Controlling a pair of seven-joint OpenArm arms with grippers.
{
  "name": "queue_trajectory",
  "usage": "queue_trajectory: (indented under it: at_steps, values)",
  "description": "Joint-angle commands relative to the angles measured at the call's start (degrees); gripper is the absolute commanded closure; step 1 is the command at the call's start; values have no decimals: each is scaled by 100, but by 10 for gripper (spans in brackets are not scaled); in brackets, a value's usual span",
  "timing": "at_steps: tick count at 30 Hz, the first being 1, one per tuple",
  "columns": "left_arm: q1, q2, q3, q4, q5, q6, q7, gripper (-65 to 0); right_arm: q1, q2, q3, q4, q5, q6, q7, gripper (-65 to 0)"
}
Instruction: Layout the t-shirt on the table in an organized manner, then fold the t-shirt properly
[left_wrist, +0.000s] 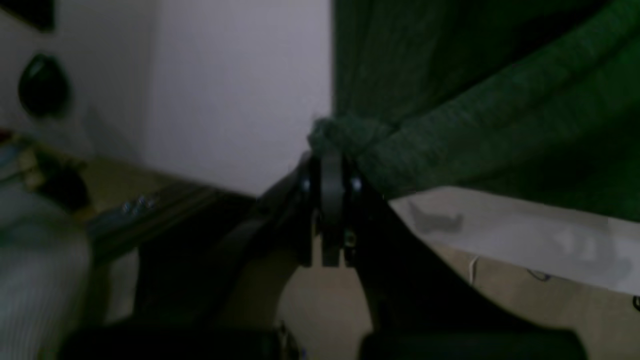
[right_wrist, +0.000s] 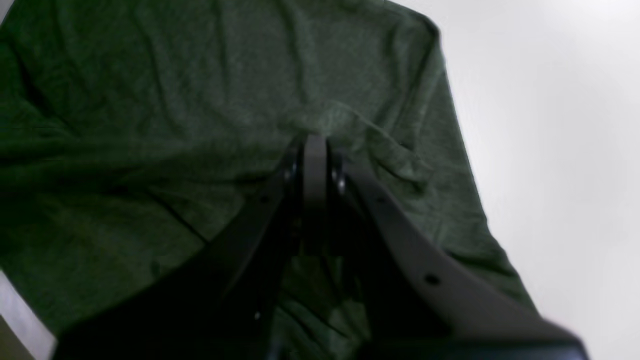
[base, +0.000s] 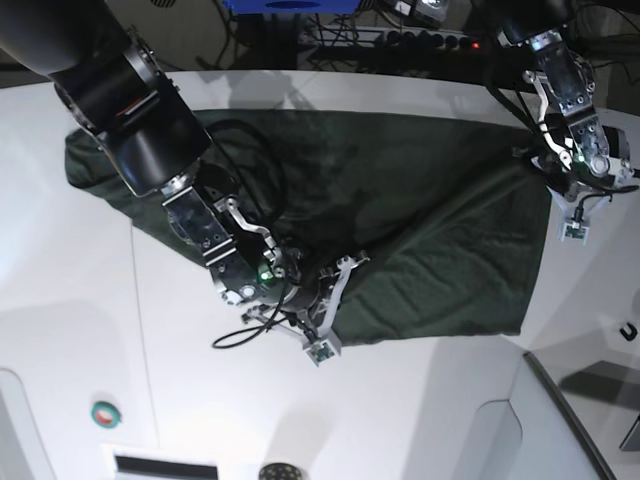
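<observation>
Spread across your large smooth white table (base: 70, 330) is the dark forest-green, thin knit t-shirt (base: 420, 210), wrinkled and only partly flattened. Your left gripper (left_wrist: 331, 150) is closed tight on a bunched bit of the shirt's edge (lifted clear of the table, at the shirt's far right in the base view). Your right gripper (right_wrist: 314, 142) is pinched shut on a fold near the shirt's front edge.
</observation>
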Motion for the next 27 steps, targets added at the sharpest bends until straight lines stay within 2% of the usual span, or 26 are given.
queue_trajectory:
  at_steps: [1, 8, 14, 18, 25, 27]
  values:
    - [-148, -76, -10, 24, 32, 10, 40, 0, 174, -24, 29, 157, 26, 38, 131, -2]
    - [-412, -49, -36, -398, 32, 28, 172, 0, 165, -42, 741, 69, 26, 29, 403, -2]
    - [-799, 197, -678, -442, 23, 28, 145, 0, 236, -77, 759, -177, 26, 38, 412, -2]
    - [-1062, 214, -766, -450, 23, 28, 137, 0, 236, -156, 759, -186, 26, 38, 465, -2]
    - [-1484, 223, -784, -600, 23, 54, 137, 0, 253, -279, 759, -801, 17, 38, 975, -3]
    - [-1607, 232, -986, -785, 23, 54, 119, 0, 253, -341, 759, -1030, 8, 38, 1195, -3]
